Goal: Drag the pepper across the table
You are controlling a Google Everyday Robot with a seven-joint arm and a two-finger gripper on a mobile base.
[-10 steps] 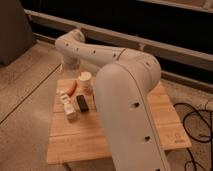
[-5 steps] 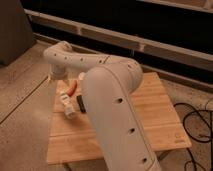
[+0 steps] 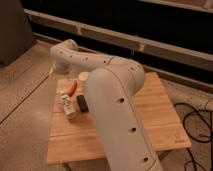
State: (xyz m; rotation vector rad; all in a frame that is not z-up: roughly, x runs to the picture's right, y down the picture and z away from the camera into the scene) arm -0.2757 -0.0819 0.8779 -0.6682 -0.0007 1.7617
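Observation:
The pepper (image 3: 73, 87), small and orange-red, lies on the back left part of the light wooden table (image 3: 145, 107). My white arm (image 3: 117, 115) rises from the bottom centre, bends at an elbow (image 3: 64, 52) over the table's back middle and covers much of the top. My gripper is in view at the arm's left end. Its pale end shows, just left of and behind the pepper. It does not touch the pepper.
A white boxy item (image 3: 67, 106) and a small black block (image 3: 82, 103) lie just in front of the pepper. Black cables (image 3: 197, 122) trail on the floor to the right. A dark wall with a pale rail (image 3: 150, 45) runs behind the table.
The arm's upper links have swung left and down over the table's back left corner. The pepper, white item and black block stay about where they were.

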